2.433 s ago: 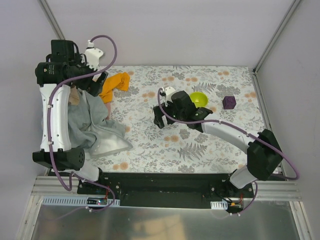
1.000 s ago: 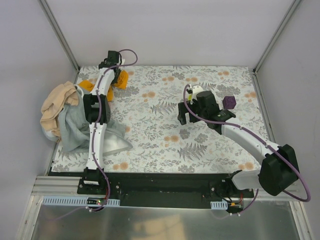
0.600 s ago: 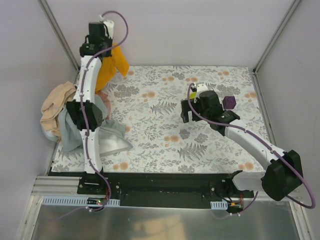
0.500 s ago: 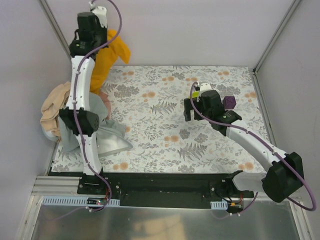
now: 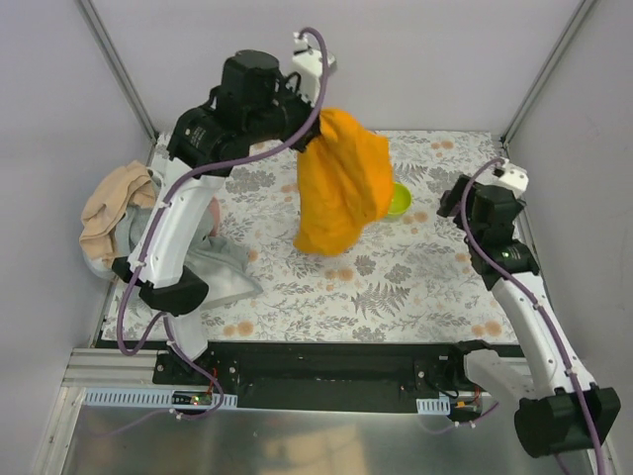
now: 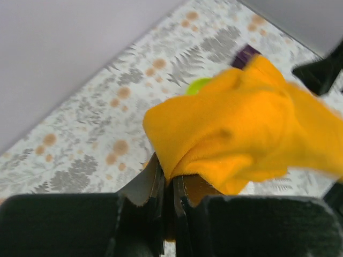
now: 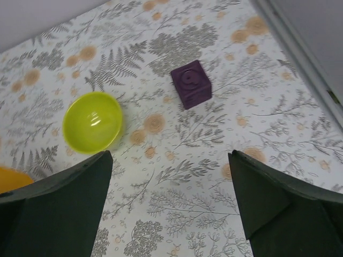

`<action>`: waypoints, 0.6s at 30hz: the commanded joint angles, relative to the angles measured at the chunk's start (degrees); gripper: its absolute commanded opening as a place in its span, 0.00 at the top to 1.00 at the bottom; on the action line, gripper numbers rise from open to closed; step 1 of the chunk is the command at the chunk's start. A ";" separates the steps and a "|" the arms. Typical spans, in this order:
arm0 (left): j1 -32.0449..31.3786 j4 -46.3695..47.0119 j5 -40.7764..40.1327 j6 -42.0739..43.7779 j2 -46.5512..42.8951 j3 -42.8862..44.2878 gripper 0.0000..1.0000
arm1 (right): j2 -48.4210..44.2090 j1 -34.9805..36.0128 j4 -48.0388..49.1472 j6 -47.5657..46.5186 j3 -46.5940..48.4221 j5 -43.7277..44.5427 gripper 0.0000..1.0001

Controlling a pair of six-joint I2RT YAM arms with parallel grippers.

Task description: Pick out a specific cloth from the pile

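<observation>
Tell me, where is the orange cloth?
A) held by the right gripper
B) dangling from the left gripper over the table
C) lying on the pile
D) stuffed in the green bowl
B: the left gripper is shut on the orange cloth, which hangs over the table, apart from the pile.

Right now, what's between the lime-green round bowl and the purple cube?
Nothing; the right wrist view shows only bare floral tabletop between the lime-green bowl and the purple cube.
</observation>
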 commanded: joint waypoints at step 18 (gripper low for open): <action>-19.22 -0.03 12.02 2.77 10.11 -24.19 1.00 | -11.14 -7.41 -0.82 4.43 -5.14 4.15 0.01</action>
